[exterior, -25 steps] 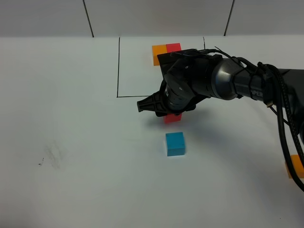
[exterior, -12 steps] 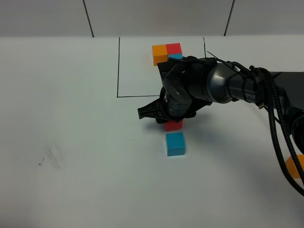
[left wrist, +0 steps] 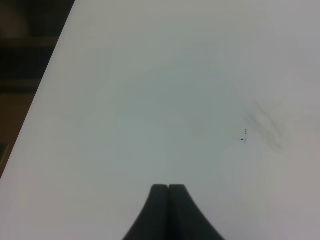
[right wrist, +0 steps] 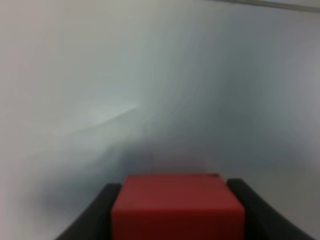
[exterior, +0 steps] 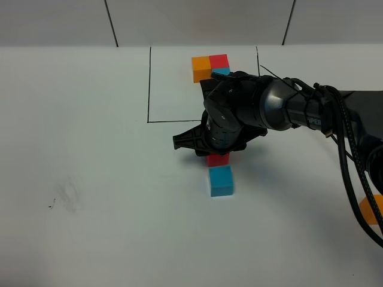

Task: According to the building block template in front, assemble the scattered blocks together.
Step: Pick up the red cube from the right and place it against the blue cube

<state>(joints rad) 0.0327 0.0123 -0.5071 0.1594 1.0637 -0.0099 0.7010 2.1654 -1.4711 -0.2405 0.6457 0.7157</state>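
The building block template lies at the back inside a thin black rectangle: orange and red cubes side by side, with a blue one partly hidden behind my right arm. My right gripper is shut on the loose red cube, low over the table. In the right wrist view the red cube fills the gap between the two dark fingers. It sits directly behind the loose blue cube, almost touching it. The loose orange cube is at the far right edge. My left gripper is shut and holds nothing.
The black outline marks the template area at the back. A faint grey scuff marks the white table on the left and also shows as the scuff in the left wrist view. Black cables trail along the right arm.
My right gripper has carried the red cube nearer, from a gap behind the blue cube to right up against its far side. The left gripper has stayed still.
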